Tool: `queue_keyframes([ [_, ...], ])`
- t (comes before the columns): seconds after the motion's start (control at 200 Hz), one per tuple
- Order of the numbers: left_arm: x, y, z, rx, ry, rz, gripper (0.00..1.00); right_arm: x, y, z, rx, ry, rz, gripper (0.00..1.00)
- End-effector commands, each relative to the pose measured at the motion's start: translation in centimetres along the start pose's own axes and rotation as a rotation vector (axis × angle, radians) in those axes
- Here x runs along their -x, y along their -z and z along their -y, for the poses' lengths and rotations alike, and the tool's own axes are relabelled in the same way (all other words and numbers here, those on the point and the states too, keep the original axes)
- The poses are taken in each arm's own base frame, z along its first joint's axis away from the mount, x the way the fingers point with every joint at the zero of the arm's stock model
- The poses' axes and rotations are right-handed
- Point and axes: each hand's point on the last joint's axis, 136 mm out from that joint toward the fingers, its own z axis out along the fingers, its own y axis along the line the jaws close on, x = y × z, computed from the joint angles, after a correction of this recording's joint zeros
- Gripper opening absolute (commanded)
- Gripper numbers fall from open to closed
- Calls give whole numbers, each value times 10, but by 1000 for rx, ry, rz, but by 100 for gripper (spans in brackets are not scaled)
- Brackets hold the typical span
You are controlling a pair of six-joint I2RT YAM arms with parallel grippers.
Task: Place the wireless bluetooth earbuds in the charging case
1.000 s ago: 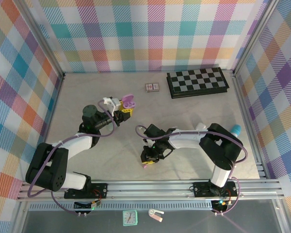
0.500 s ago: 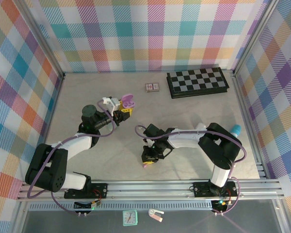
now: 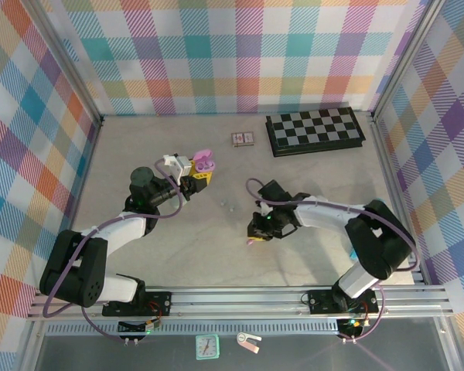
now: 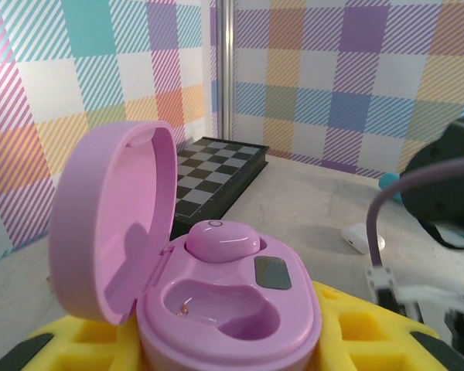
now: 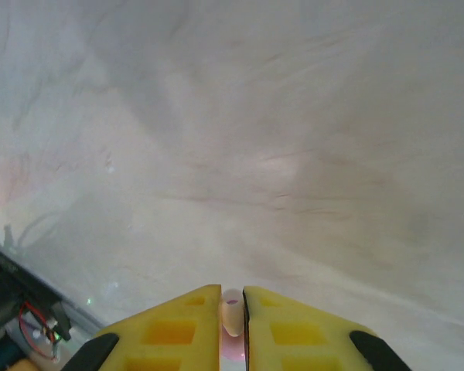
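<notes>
Left of centre, the left gripper (image 3: pixel 196 177) clamps the open purple charging case (image 4: pixel 230 313), with a seated earbud (image 4: pixel 220 239) inside; nearer and right, the right gripper (image 3: pixel 256 236) pinches a pale earbud (image 5: pixel 232 313).

One overhead, two close wrist views

Open table (image 3: pixel 193 247) at centre — chessboard (image 3: pixel 314 131) and small box (image 3: pixel 242 138) behind

The right gripper (image 3: pixel 254 238) has moved nearer the chessboard (image 3: pixel 315 131), taking a small pale earbud (image 5: pixel 232 315) with it; its jaws have closed a little further on that earbud; the arm's elbow has swung outward, beyond the chessboard's right end.
</notes>
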Motion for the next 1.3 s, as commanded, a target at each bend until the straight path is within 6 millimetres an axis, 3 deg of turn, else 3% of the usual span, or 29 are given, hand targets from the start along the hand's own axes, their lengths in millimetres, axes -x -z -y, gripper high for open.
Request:
queue_keyframes([
  [0.0,7,5,-1,5,-35,18,29,8,17,31,-50,-37,49,15],
  [0.16,6,3,-1,-2,-32,24,29,25,30,65,-43,-180,156,15],
  [0.285,5,3,-1,-7,-27,22,29,25,33,87,-62,-260,211,15],
  [0.405,5,3,-1,-8,-26,22,29,21,35,95,-88,-267,220,19],
  [0.505,5,2,-1,-9,-25,22,29,18,40,97,-110,-258,216,30],
  [0.67,4,2,-1,-10,-25,21,29,12,49,93,-111,-216,210,39],
  [1.04,4,1,-2,-8,-22,26,29,15,33,69,-33,-168,158,40],
  [1.3,1,2,-1,-6,-21,18,29,8,30,64,-32,-163,146,40],
])
